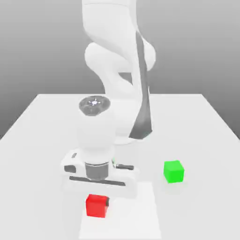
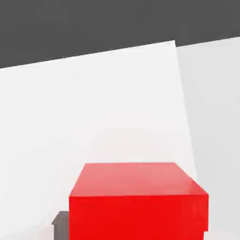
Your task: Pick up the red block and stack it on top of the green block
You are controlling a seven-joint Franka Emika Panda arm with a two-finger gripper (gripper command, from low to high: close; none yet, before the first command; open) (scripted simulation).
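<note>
Bright even light, v. soft shadows

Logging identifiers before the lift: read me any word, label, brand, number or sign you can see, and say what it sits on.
None: nothing here carries readable text.
red block: plain faces, no marking.
green block: plain faces, no marking.
gripper and white arm: no brand or number visible.
table: bare white, no sign.

I can read no writing, number, label or sign here: my white arm's casing (image 1: 112,61), the glossy red cube (image 2: 138,201) and the small green cube (image 1: 174,171) all have bare faces.
</note>
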